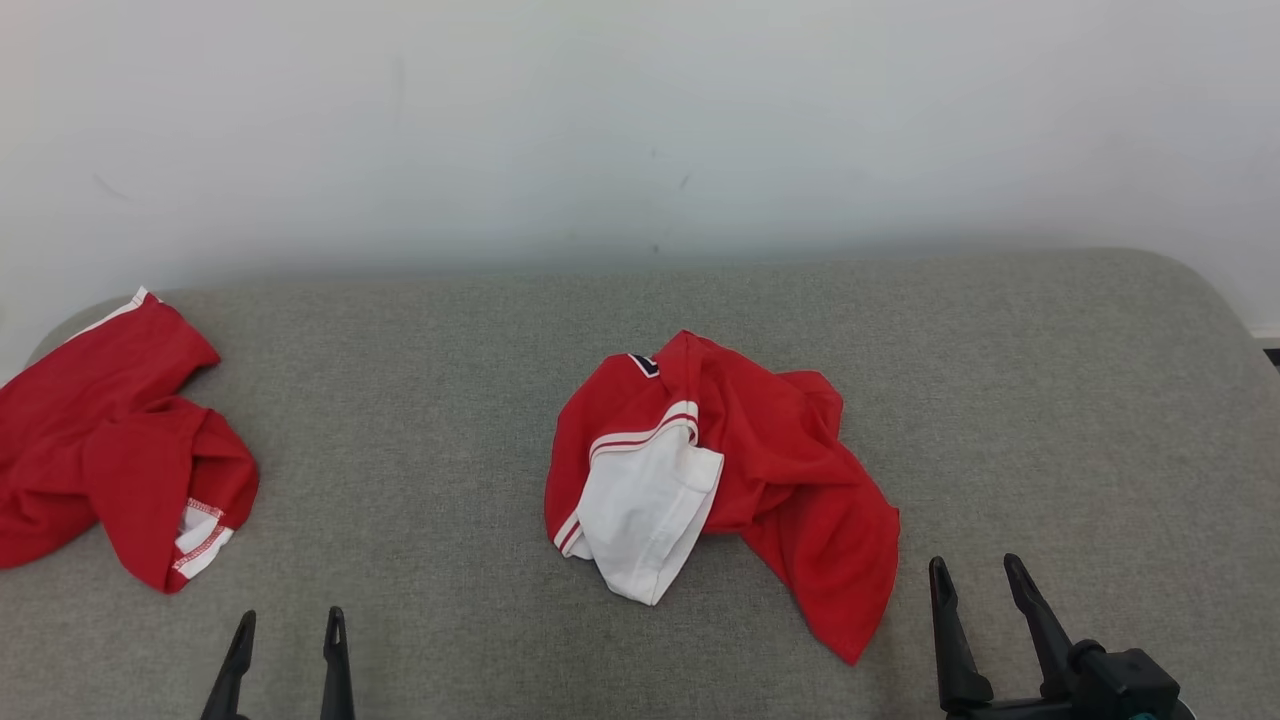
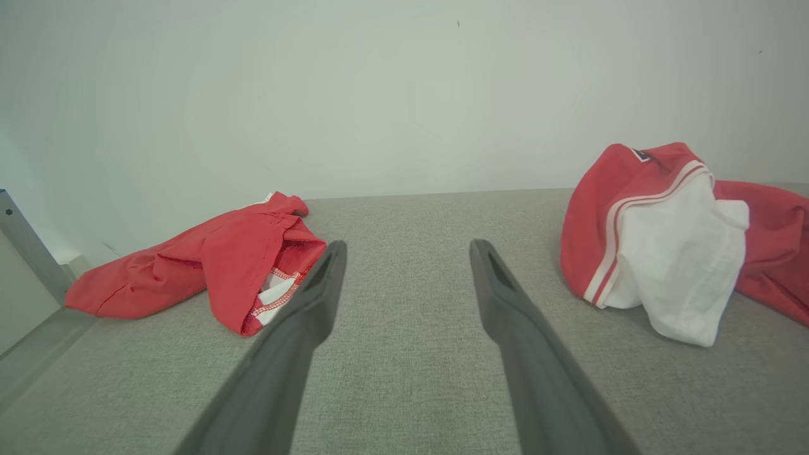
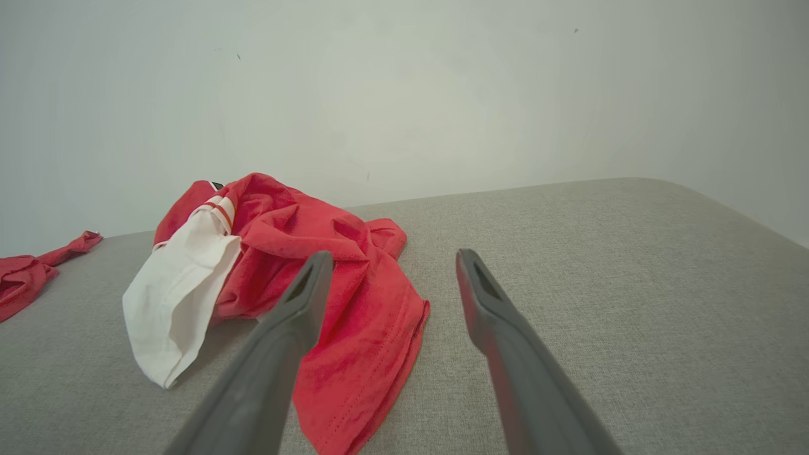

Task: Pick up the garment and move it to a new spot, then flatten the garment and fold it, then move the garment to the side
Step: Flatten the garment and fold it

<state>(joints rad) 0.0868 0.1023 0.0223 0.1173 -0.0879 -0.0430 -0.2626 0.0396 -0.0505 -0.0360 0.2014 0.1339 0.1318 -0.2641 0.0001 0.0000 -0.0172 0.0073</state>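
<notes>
Left tool (image 1: 291, 613), right tool (image 1: 975, 560) gape empty short of garment (image 1: 780, 450); left wrist view adds grey rail (image 2: 28, 249).

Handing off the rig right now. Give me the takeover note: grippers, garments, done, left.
Left gripper: open, empty.
Right gripper: open, empty, near the red-and-white garment, not touching.
That garment lies crumpled mid grey surface; a second red garment is crumpled at the left edge.
Done: nothing yet.
Left: pick up, move, flatten, fold, set aside.
</notes>
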